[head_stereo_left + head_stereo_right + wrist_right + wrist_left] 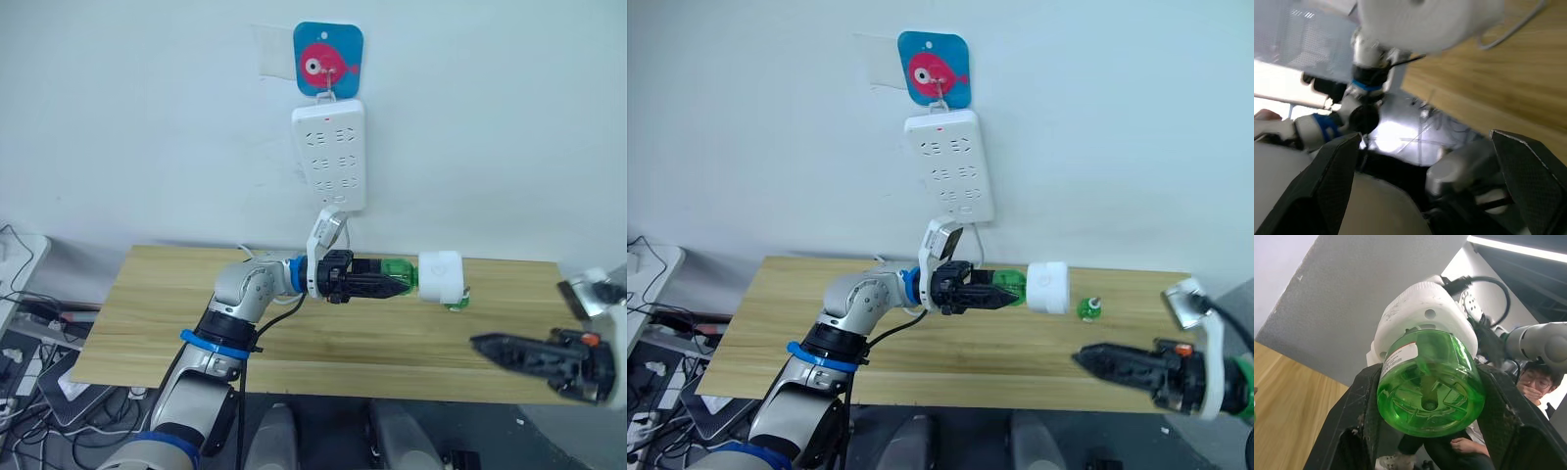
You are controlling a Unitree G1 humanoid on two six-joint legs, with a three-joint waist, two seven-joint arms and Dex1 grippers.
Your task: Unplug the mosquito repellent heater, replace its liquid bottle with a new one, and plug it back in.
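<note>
The white mosquito repellent heater (441, 277) hangs in the air above the wooden table (343, 348), well below the sockets and plugged into nothing. A green liquid bottle (400, 274) sits screwed into it. My left gripper (397, 279) is shut on that bottle, and the left wrist view has a black finger (1359, 421) on each side of the green bottle (1430, 382). A second small green bottle (1087, 309) stands on the table just right of the heater. My right gripper (482, 343) hovers open over the table's front right, holding nothing.
A long white power strip (329, 155) hangs on the wall under a blue fish hook (328, 59), above the heater. Cables and boxes (34, 323) lie on the floor to the left. A seated person (1533, 382) is in the left wrist view.
</note>
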